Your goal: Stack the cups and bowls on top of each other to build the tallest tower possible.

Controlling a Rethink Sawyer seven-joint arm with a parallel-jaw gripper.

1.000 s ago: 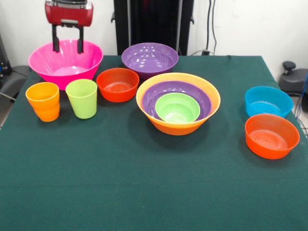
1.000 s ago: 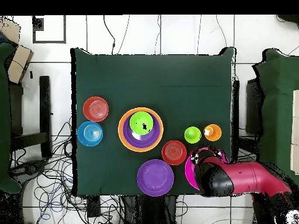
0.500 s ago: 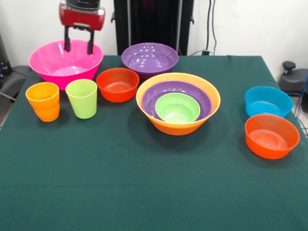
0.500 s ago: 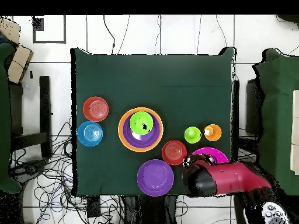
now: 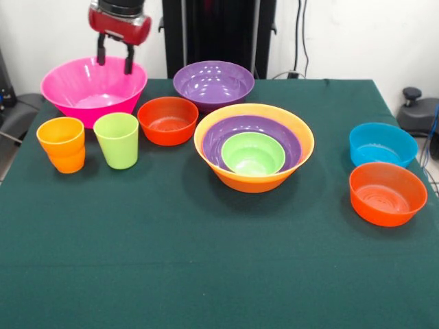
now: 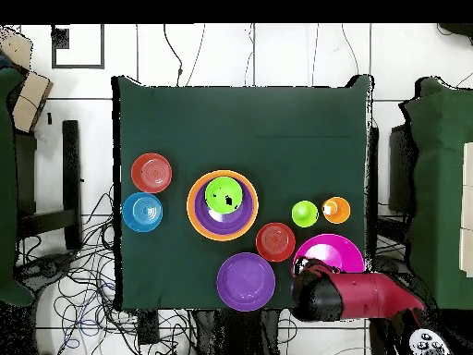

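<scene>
My gripper (image 5: pixel 114 61) hangs open and empty above the far rim of the large pink bowl (image 5: pixel 94 89), touching nothing. In the overhead view the arm (image 6: pixel 356 296) covers that bowl's (image 6: pixel 333 251) lower edge. Beside the pink bowl stand the orange cup (image 5: pixel 62 144) and the lime green cup (image 5: pixel 116 140), both upright. The tower is the yellow-orange bowl (image 5: pixel 254 181) with a purple bowl (image 5: pixel 236 127) and the small lime green bowl (image 5: pixel 252 152) nested inside. A loose purple bowl (image 5: pixel 213 83) and a red-orange bowl (image 5: pixel 168 120) sit near it.
A blue bowl (image 5: pixel 382 144) and a second red-orange bowl (image 5: pixel 387 193) sit apart at the right side of the green table cloth (image 5: pixel 206 260). Cables and chairs surround the table in the overhead view.
The gripper has come down a little over the pink bowl and drifted right and back toward the far rim. It stays open. No bowl or cup has moved.
</scene>
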